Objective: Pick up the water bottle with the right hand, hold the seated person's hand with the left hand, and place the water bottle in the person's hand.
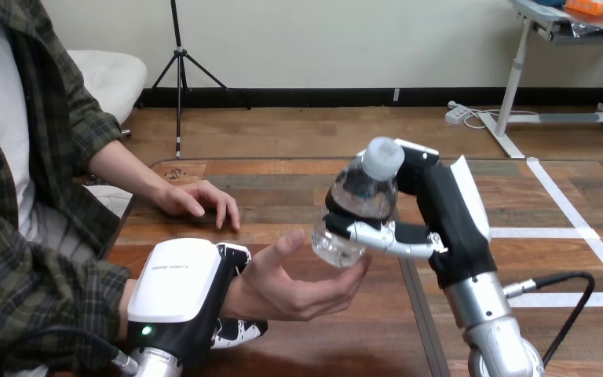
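Water bottle (361, 206): centre frame, tilted, cap uppermost, gripped by my right hand (438, 210), base touching the person's upturned hand (298, 289). My left hand (184, 287): lower left, curled round that wrist. Person's other hand (200, 200): flat on table (298, 179).

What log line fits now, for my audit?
right hand grips water bottle; left hand holds person's wrist; bottle over person's near hand

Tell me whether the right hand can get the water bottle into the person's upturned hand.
Probably yes: the right hand grips the water bottle, whose base sits by the person's upturned hand, nothing between them.
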Action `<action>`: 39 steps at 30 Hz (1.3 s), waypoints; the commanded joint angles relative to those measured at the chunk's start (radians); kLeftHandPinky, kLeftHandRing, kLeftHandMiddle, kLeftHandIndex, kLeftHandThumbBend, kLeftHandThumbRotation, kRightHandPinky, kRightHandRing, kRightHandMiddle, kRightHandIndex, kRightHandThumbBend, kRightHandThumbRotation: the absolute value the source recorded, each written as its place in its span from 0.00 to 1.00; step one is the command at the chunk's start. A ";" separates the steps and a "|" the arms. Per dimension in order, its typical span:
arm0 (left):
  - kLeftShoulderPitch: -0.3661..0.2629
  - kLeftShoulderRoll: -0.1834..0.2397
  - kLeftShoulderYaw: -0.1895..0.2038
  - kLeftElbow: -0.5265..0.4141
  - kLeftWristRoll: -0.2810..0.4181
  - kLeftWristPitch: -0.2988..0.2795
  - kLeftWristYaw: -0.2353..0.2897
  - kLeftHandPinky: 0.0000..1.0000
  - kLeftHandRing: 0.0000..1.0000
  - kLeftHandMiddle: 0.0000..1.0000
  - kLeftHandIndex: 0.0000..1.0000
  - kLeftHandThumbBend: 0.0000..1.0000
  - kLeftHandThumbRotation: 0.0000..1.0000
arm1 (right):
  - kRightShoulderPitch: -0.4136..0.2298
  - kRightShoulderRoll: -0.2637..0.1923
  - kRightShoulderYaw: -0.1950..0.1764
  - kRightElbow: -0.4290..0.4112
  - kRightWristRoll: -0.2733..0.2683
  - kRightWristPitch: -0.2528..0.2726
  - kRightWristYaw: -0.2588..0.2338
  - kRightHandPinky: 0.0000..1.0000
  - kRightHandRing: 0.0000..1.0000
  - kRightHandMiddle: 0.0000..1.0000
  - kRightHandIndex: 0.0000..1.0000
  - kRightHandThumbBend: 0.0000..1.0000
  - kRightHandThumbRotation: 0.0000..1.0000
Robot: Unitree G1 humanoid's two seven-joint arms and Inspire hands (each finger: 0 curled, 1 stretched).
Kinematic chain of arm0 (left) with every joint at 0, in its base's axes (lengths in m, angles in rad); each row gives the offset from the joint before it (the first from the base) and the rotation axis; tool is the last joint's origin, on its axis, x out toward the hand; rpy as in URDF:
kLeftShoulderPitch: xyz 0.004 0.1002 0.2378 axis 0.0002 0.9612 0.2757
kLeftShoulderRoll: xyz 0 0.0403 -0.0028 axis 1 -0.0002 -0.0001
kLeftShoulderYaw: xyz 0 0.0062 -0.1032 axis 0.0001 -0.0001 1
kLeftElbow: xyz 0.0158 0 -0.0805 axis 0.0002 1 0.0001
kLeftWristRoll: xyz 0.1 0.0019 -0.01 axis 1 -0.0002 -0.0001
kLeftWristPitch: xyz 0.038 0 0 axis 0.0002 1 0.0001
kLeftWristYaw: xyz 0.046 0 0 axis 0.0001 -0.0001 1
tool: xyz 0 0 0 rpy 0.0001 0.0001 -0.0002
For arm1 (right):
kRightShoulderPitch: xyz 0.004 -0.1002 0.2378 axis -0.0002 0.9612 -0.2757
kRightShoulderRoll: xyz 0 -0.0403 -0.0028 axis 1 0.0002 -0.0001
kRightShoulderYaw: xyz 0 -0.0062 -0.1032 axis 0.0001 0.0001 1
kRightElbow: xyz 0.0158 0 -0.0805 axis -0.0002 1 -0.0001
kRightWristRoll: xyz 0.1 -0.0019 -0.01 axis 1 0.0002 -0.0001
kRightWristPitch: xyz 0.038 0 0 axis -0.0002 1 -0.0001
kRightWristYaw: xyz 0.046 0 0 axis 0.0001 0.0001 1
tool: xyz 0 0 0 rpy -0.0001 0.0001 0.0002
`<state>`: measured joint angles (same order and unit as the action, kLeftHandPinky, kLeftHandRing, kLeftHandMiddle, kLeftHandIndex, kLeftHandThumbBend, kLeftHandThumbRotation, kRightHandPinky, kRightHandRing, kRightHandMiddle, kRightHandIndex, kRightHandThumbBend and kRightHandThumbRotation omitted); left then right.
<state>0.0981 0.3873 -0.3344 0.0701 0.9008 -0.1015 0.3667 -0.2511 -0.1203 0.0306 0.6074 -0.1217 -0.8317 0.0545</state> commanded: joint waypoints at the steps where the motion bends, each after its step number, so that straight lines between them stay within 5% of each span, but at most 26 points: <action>1: -0.014 -0.013 -0.012 -0.038 -0.017 -0.030 -0.003 0.32 0.33 0.36 0.34 0.85 0.00 | -0.018 -0.002 0.006 -0.070 0.019 -0.024 0.015 0.39 0.42 0.46 0.47 0.70 0.00; 39: -0.021 -0.018 -0.009 -0.031 -0.028 -0.037 -0.006 0.32 0.33 0.36 0.34 0.86 0.00 | 0.086 -0.001 0.059 -0.131 0.026 -0.035 0.112 0.36 0.39 0.44 0.47 0.71 0.00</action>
<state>0.1013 0.3863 -0.3350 0.0700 0.8929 -0.1135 0.3657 -0.1352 -0.1209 0.0829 0.5431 -0.1145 -0.8320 0.1593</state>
